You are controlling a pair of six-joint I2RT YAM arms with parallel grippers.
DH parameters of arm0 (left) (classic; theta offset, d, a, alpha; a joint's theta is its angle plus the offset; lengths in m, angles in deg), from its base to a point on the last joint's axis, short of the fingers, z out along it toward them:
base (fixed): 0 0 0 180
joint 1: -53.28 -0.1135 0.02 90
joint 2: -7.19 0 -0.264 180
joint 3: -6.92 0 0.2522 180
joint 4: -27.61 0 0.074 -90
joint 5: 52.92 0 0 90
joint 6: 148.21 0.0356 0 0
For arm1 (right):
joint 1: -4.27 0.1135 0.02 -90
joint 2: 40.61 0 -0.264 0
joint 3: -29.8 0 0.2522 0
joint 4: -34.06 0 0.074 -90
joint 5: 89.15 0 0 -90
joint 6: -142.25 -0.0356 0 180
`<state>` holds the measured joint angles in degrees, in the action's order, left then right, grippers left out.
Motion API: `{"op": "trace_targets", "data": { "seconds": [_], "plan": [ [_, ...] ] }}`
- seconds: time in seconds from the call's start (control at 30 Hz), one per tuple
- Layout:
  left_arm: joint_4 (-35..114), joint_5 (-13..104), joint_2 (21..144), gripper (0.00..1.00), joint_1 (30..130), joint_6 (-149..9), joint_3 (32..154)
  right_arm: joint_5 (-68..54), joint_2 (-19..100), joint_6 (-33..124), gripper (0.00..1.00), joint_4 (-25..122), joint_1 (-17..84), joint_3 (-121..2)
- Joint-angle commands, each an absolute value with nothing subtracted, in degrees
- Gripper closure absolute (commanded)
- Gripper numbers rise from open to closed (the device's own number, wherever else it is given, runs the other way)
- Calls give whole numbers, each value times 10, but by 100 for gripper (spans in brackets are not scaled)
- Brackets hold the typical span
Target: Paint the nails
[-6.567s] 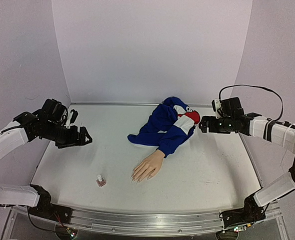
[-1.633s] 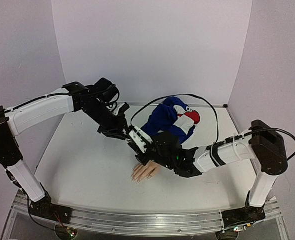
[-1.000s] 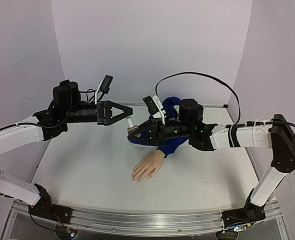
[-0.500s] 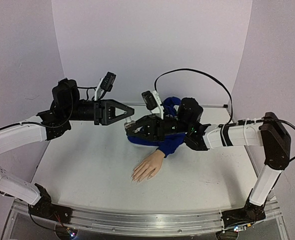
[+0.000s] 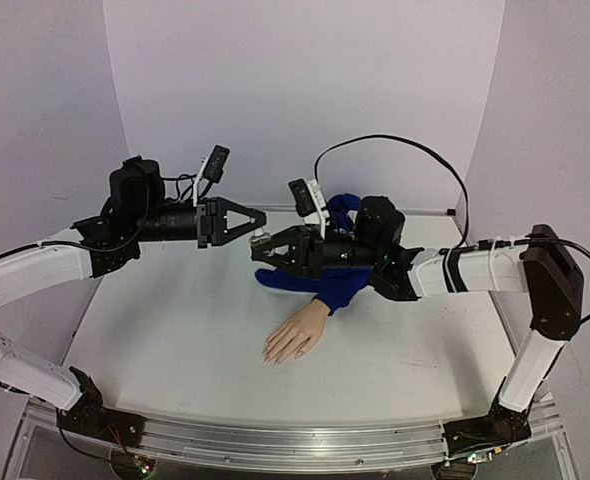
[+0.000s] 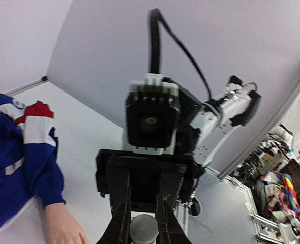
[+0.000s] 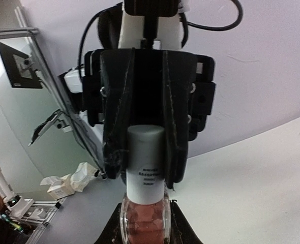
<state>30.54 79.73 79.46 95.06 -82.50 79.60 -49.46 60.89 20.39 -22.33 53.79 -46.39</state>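
The beige mannequin hand [image 5: 295, 335] lies palm down on the table, its nails [image 5: 272, 354] at the near fingertips, with a blue sleeve [image 5: 333, 262] behind it. Above the table my two grippers meet tip to tip. My right gripper [image 7: 143, 226] is shut on a small pinkish polish bottle [image 7: 142, 231]. My left gripper [image 6: 143, 206] is shut on the bottle's white cap [image 7: 146, 162], which shows end-on as a cap [image 6: 143, 230] between its fingers. In the top view the left gripper [image 5: 258, 236] and right gripper [image 5: 268, 247] touch the bottle well above and behind the hand.
The blue, white and red garment [image 5: 360, 232] is bunched at the back centre. The right arm's black cable [image 5: 395, 150] loops high above it. White walls close the table on three sides.
My left jaws have gone from wide open around the cap to shut on it. Both arms shifted only slightly and stay joined at the bottle.
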Motion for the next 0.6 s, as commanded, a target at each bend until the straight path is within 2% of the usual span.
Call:
{"op": "trace_targets", "data": {
  "seconds": [0.0,0.1,0.2,0.37,0.57],
  "plan": [
    [398,671,780,100,968,-786,836,-161,545,370,100,-87,558,-454],
    [516,458,796,100,1015,-766,882,222,547,541,100,-31,642,-466],
    [563,383,827,100,1028,-815,910,382,589,647,100,-88,676,-486],
    [565,337,847,100,1032,-882,916,412,628,711,100,-106,689,-527],
    [557,402,862,99,1030,-873,938,250,599,674,100,-70,678,-505]
  ]
}}
